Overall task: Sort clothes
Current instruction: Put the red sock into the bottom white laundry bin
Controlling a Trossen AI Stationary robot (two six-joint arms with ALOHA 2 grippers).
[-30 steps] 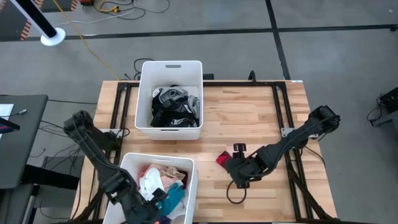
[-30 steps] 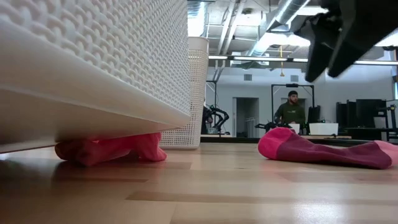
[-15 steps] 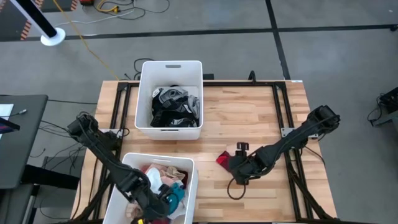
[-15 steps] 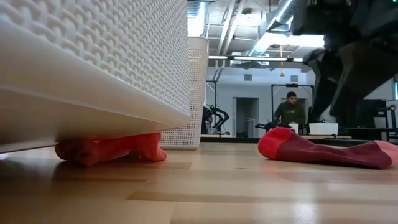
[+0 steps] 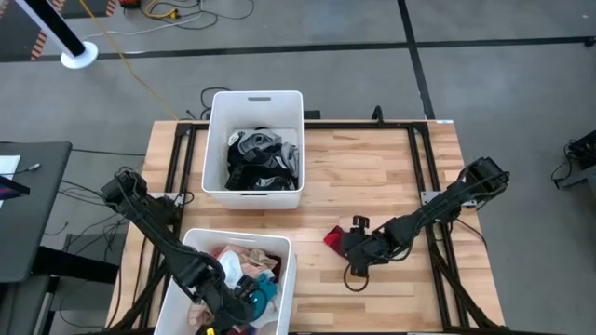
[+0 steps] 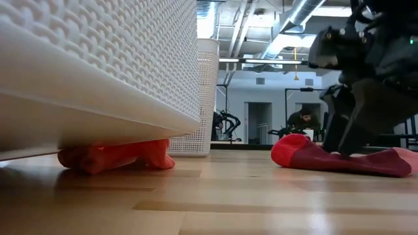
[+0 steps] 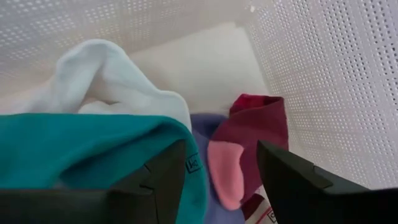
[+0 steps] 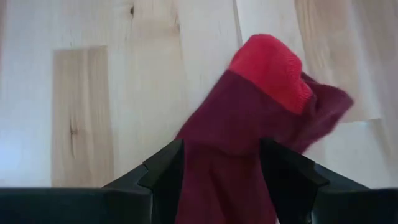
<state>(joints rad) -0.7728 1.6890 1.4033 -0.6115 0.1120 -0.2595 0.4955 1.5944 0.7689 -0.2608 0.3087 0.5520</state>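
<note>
Risk — right gripper (image 8: 221, 180), jaws spread astride the maroon sock (image 8: 249, 124), might pinch only a fold — sock drops.

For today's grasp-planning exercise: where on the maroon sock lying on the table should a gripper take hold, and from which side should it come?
Grip the maroon sock across its dark maroon middle, coming straight down from above. It lies flat and limp on the wooden table, so no edge stands up to catch from the side. The right gripper hangs over that stretch with open fingers either side of it, the bright red toe lying beyond them.

Bright, even light; wrist views soft
</note>
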